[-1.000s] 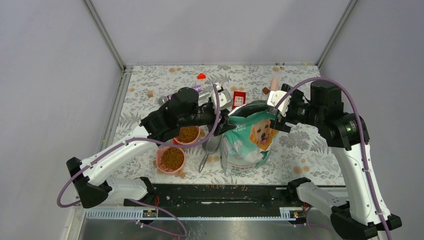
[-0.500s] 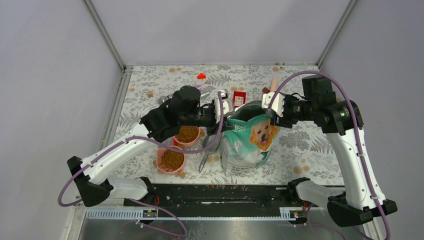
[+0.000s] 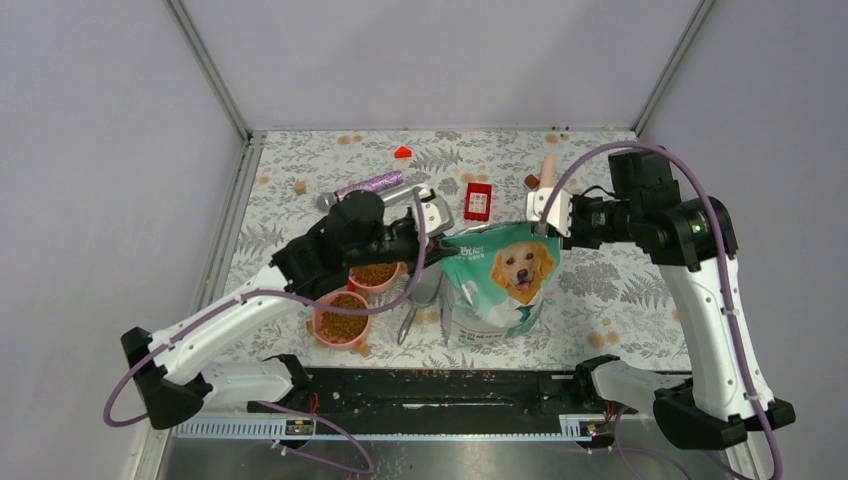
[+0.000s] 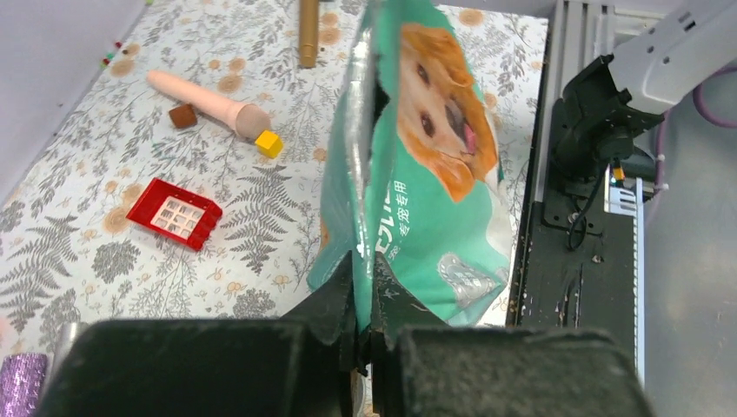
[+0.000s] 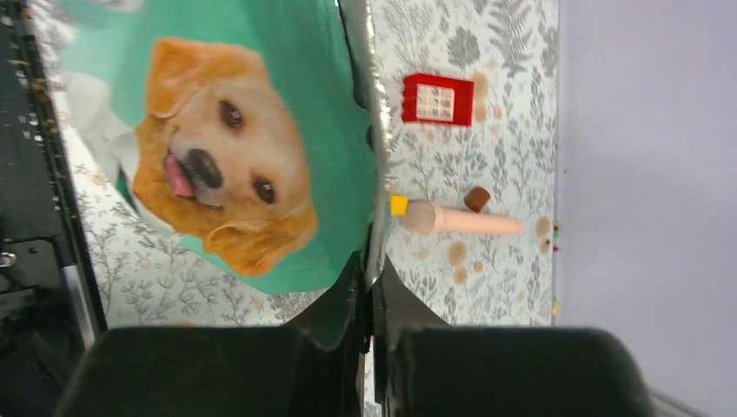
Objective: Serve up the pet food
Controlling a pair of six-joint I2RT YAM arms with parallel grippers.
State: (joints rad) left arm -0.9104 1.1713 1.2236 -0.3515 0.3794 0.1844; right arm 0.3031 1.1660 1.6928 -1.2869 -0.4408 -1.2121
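Top external: teal pouch [image 3: 497, 290] upright mid-table, tie-wearing golden retriever printed on front. Left gripper [image 3: 438, 232] pinching top left corner, right gripper [image 3: 546, 216] pinching top right corner, both jaws pressed onto film. Kibble [image 3: 342, 316] heaped in two pink bowls [image 3: 317, 320] just left of pouch. White lettering beside dog, unreadable.

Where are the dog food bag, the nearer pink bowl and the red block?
dog food bag [image 3: 520, 268]: top view, on the printed dog's face.
nearer pink bowl [image 3: 341, 342]: top view, on its near rim.
red block [image 4: 173, 213]: left wrist view, on its white middle panel.
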